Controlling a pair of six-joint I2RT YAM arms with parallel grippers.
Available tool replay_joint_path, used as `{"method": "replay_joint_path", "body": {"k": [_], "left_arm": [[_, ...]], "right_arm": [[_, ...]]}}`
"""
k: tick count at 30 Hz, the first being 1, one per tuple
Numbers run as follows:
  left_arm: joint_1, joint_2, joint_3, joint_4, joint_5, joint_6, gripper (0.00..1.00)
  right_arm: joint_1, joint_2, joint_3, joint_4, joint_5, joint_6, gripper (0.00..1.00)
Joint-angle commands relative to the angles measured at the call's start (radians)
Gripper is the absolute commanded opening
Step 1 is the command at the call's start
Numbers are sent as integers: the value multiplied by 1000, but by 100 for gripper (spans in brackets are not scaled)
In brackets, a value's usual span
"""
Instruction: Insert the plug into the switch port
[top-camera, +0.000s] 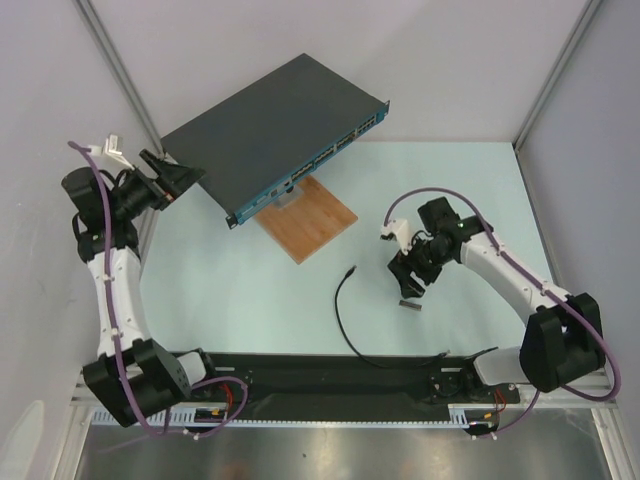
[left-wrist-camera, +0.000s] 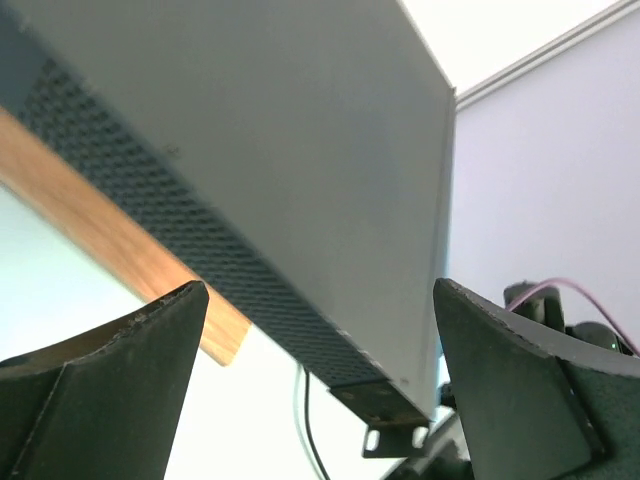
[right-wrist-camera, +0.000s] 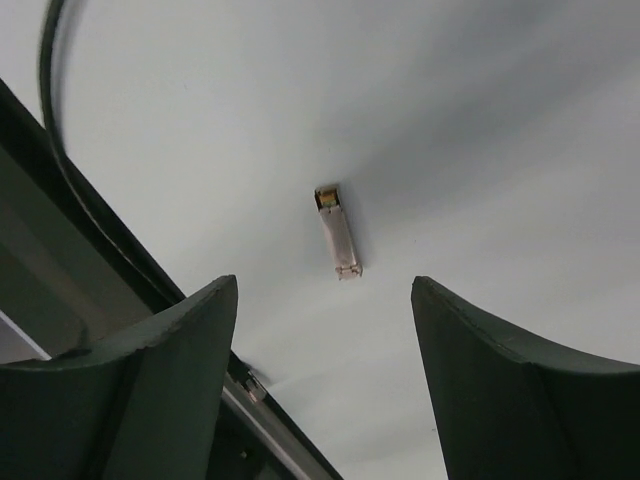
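The switch (top-camera: 280, 125) is a wide dark-grey box lying diagonally at the back, with a row of ports along its teal front strip (top-camera: 320, 157). The plug (top-camera: 350, 270) lies on the table, loose, at the end of a thin black cable (top-camera: 340, 315). My left gripper (top-camera: 188, 180) stands open at the switch's left end, holding nothing. In the left wrist view that gripper (left-wrist-camera: 320, 300) faces the switch's perforated side (left-wrist-camera: 200, 240). My right gripper (top-camera: 408, 284) hangs open to the right of the plug, above a short grey metal piece (right-wrist-camera: 337, 232).
A brown wooden board (top-camera: 310, 222) lies under the switch's front edge. The grey metal piece (top-camera: 410, 305) rests on the table below the right gripper. The cable (right-wrist-camera: 60, 150) runs down to the black base rail (top-camera: 330, 375). Frame posts and walls close in both sides.
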Motion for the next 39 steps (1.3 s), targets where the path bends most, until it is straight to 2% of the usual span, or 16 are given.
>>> {"method": "replay_joint_path", "body": {"k": [1, 9, 14, 18, 25, 28, 29, 32, 33, 34, 39], "left_arm": [[7, -95, 6, 78, -29, 12, 100], [-24, -170, 85, -31, -23, 209, 97], [-108, -212, 138, -139, -55, 395, 95], [-174, -215, 162, -206, -76, 499, 95], [-251, -195, 162, -202, -85, 550, 93], [-301, -178, 174, -202, -105, 559, 92], [-318, -173, 177, -205, -121, 561, 92], [-380, -160, 196, -235, -139, 565, 91], [-413, -155, 207, -243, -153, 564, 91], [-424, -147, 208, -251, -161, 553, 91], [-580, -121, 190, -242, -145, 356, 89]], "right_arm": [[24, -53, -83, 59, 114, 11, 74], [42, -87, -239, 200, 181, 18, 68], [44, -67, -319, 277, 198, 4, 65], [44, -30, -339, 315, 201, -10, 57], [48, -12, -371, 378, 195, -30, 43], [48, -18, -406, 406, 191, -56, 43], [50, -18, -411, 413, 192, -62, 40], [50, -27, -405, 426, 210, -81, 18], [47, -36, -384, 406, 215, -87, 6], [36, -50, -367, 384, 202, -113, 2], [-102, -212, -175, 162, 41, -225, 0]]}}
